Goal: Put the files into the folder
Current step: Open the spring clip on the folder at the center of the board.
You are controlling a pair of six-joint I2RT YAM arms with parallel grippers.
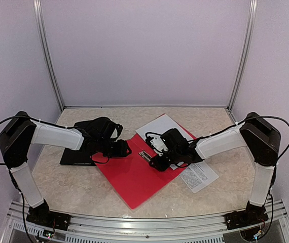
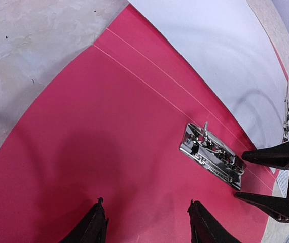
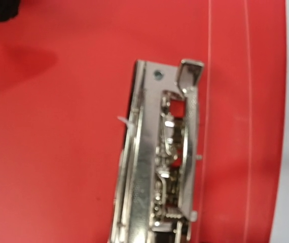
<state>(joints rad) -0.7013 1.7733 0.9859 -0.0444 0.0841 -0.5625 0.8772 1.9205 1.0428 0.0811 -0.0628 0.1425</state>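
1. Your left gripper (image 2: 145, 202) hangs low over the near flap of the red card folder (image 1: 129, 182), which lies open and flat on the marble-patterned table (image 1: 73, 187). Its fingers stand apart with only bare red card between them, so it holds nothing.
2. Your right gripper (image 2: 243, 176) also has its fingers spread and carries nothing. Seen from the left wrist, the tips sit just at one end of the silver metal clip (image 3: 159, 162). Whether they touch it, you cannot tell.
3. The clip's long axis runs parallel to the folder's fold lines, and the right fingers point roughly along that axis from its end. The left gripper is off to the clip's side, near but apart from it.
4. The files are all on the right arm's side:
   - The blank white paper sheet (image 1: 159, 126) lies on the folder's far flap, beyond the fold lines.
   - The printed white paper sheet (image 1: 201, 176) lies on the table beside the folder's right edge, partly under the right forearm.
5. No sheet is under the clip yet, so the task looks to be at an early stage.
6. The right arm is the nearer one to both clip and paper. Expect the clip to need opening before any sheet goes in.
7. A black flat panel (image 1: 76, 154) lies under the left arm, clear of the work.
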